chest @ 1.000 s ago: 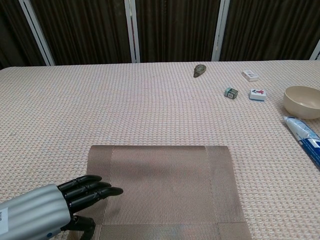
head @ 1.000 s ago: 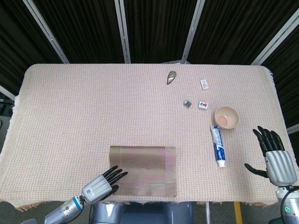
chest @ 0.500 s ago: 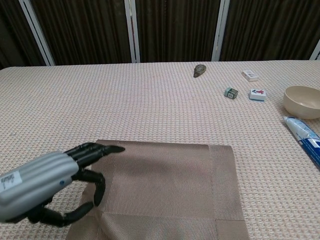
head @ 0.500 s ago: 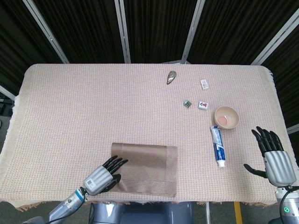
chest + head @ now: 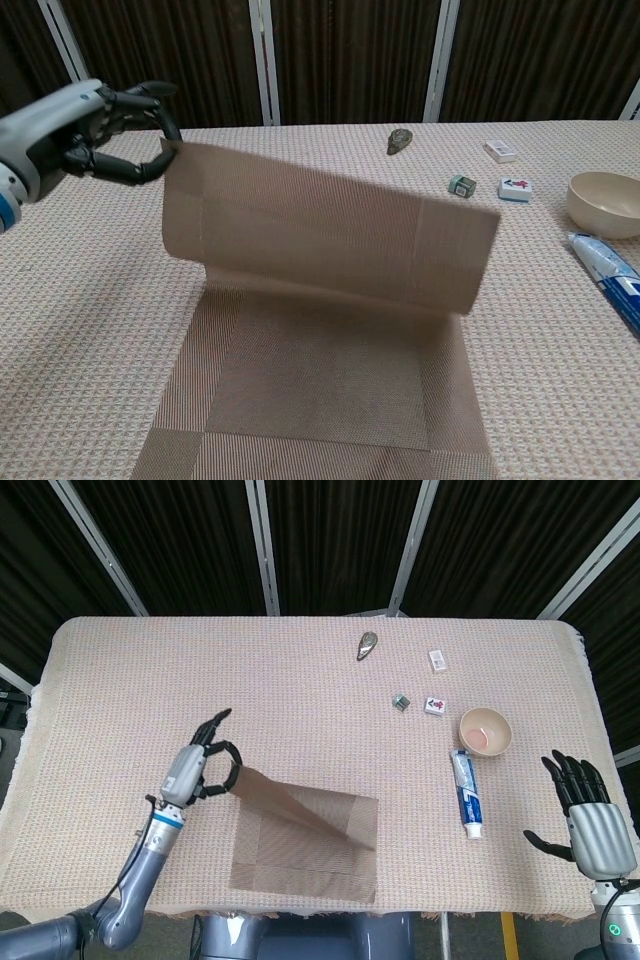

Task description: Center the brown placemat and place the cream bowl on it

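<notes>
left hand [image 5: 200, 765] lifts placemat [image 5: 310, 840] edge; toothpaste [image 5: 467, 792] beside cream bowl [image 5: 485, 730]

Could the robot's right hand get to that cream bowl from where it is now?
Probably yes. The right hand is open and holds nothing, and the bowl sits just to its left near the table's right edge. Only bare cloth lies between them; the toothpaste lies off to the side.

Each hand — left hand [image 5: 196, 765], right hand [image 5: 589, 817] — is clad in ribbed silver, with black fingers; a blue wrist band is seen.
</notes>
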You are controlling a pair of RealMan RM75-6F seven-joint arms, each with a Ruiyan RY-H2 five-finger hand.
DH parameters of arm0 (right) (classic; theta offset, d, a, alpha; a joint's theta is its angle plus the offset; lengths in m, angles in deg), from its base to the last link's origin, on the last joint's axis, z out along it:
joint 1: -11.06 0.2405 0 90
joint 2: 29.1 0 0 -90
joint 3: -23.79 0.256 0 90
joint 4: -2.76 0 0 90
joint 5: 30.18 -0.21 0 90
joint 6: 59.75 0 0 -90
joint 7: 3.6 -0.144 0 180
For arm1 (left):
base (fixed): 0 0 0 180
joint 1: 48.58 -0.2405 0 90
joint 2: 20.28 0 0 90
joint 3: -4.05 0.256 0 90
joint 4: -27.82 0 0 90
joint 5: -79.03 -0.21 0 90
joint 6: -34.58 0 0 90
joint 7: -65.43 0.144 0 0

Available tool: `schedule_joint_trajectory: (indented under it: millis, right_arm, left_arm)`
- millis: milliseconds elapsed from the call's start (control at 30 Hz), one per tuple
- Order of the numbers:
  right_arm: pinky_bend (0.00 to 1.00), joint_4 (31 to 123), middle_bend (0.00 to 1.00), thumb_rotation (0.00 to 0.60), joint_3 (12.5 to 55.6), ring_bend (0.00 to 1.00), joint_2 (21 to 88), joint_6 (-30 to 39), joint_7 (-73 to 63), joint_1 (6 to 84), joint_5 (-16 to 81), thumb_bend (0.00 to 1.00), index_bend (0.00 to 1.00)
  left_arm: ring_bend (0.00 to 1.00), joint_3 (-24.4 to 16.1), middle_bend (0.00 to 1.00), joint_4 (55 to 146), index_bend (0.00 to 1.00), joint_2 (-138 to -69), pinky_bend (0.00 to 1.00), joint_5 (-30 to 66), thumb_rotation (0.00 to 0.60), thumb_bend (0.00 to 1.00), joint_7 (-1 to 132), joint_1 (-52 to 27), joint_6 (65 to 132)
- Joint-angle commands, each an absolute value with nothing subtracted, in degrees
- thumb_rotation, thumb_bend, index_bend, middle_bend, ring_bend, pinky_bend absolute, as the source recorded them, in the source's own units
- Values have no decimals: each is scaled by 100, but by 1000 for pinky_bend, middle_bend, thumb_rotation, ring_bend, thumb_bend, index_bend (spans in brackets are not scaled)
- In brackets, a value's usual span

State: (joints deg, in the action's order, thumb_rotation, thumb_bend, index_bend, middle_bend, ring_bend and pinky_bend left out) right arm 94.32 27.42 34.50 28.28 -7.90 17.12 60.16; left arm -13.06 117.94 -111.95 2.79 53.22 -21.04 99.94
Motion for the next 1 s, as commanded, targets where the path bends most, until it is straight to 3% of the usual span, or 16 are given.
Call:
schedule_joint_trajectory:
  millis: [33,167,367,400,467,533,767,1000]
  right_arm:
    - [0,9435,0,600,2735,0,3455,2817,-771,1714,6024,0,0]
    - [0,9443,0,600,2717,0,3473,2790,-723,1719,6037,0,0]
    - [0,9456,0,600,2707,0,3499,2764,-661,1728,6050,0,0]
    - [0,9456,0,600,2702,0,3505,2755,-643,1731,6054,0,0]
    - [0,9455,0,600,2692,0,3518,2740,-613,1734,6062,0,0]
    - [0,9454,0,600,2679,0,3529,2730,-580,1736,6075,0,0]
    - [0,9426,0,600,2600,0,3592,2658,-400,1764,6191,0,0]
    - [0,9478,0,600,2338,0,3710,2065,77,2152,6772,0,0]
  left_arm:
    - [0,-1665,0,11705,683,-10959,0,726,600,574,5114,-2087,9949]
    - [0,-1874,0,11548,685,-10821,0,975,600,575,4789,-2210,10075]
    - [0,-1766,0,11073,641,-10652,0,908,600,550,4974,-2341,10271]
    - [0,-1703,0,10983,579,-10622,0,877,600,505,5066,-2367,10298]
    - [0,-1585,0,10861,217,-10577,0,812,600,218,5220,-2398,10314]
    - [0,-1421,0,10770,14,-10496,0,779,600,27,5425,-2430,10236]
    - [0,-1162,0,10836,0,-10243,0,543,600,0,6117,-2667,10718]
    - [0,-796,0,11868,0,-9577,0,263,600,0,7257,-3252,11618]
